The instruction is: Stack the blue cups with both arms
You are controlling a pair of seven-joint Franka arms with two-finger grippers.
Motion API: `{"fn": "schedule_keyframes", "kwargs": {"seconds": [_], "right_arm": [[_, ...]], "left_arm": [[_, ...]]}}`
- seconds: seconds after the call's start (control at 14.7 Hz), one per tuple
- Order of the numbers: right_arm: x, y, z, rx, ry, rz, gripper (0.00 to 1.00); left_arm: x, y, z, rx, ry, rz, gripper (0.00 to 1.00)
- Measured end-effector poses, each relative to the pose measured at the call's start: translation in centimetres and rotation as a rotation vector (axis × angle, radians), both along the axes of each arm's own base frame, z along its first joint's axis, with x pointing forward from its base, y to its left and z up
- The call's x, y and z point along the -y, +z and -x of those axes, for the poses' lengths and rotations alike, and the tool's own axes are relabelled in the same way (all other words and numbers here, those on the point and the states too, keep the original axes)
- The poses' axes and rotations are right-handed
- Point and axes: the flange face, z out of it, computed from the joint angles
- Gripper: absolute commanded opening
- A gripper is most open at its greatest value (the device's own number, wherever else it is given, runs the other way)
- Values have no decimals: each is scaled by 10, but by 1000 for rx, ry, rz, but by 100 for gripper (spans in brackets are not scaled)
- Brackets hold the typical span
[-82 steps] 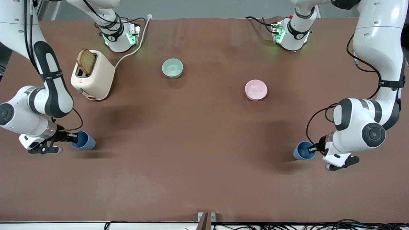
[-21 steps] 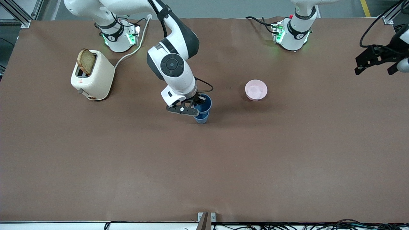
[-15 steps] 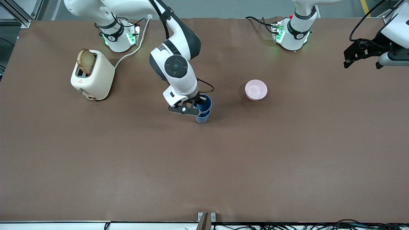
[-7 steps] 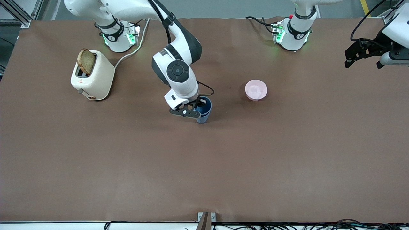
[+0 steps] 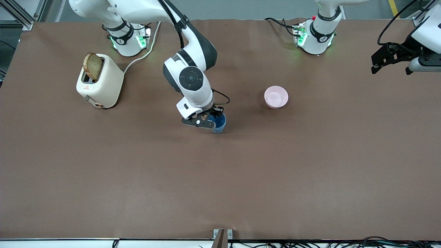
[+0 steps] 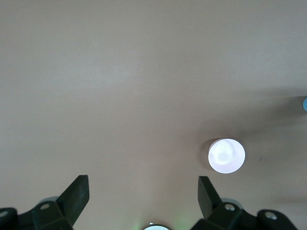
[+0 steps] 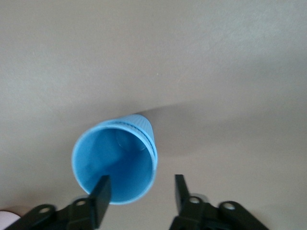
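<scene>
Brown table [image 5: 220, 179]: right pincer [image 5: 214, 117] open at seemingly nested blue cups [image 5: 218, 125].

brown table [image 5: 310, 172], grey floor [image 5: 241, 8]

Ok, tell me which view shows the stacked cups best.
The right wrist view: the cups fill it, nested rims showing, with the open right gripper at the rim. The front view shows them small and partly hidden by that gripper. The left wrist view shows only a sliver.
</scene>
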Motion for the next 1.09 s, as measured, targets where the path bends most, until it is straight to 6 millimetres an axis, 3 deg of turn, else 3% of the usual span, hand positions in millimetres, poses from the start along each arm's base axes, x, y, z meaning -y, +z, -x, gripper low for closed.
{"fn": "schedule_keyframes", "kwargs": {"seconds": [0.14, 0.27, 0.48, 0.68, 1.09], "right_arm": [[14, 25, -12, 28, -25, -8, 100], [48, 71, -29, 51, -72, 3, 100], [133, 158, -49, 116, -152, 78, 100], [219, 221, -54, 151, -220, 152, 100], [376, 277, -54, 91, -209, 151, 100]], "left_arm": [[0, 0, 0, 0, -1, 0, 100], [1, 0, 0, 1, -1, 0, 100], [1, 0, 0, 1, -2, 0, 100], [1, 0, 0, -2, -2, 0, 100], [2, 0, 1, -3, -4, 0, 100]]}}
